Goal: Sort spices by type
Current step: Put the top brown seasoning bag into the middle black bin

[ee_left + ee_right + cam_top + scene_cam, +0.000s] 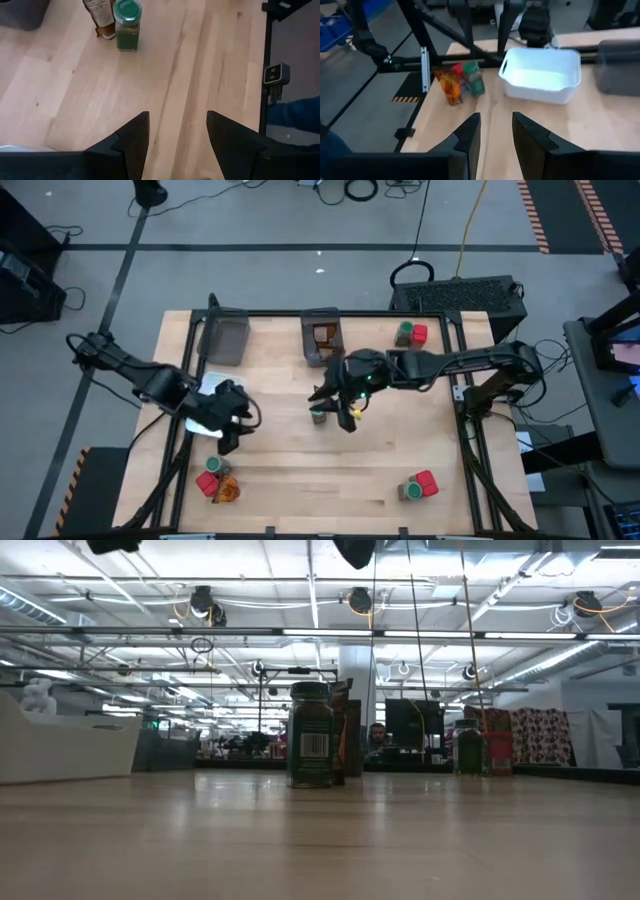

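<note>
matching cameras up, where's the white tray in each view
high: white tray on the table's left side, mostly under the left arm.
low: at the far left edge.
left wrist: only a white sliver shows, possibly it.
right wrist: in full view on the table ahead.
shared landmark: wooden table top.

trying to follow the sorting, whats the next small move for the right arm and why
Probably lower the right gripper onto the green-lidded jar standing right beside it at mid-table. Its fingers are parted with nothing between them, so it is free to pick. That jar stands apart from the others, while the left gripper hovers open by the white tray.
</note>
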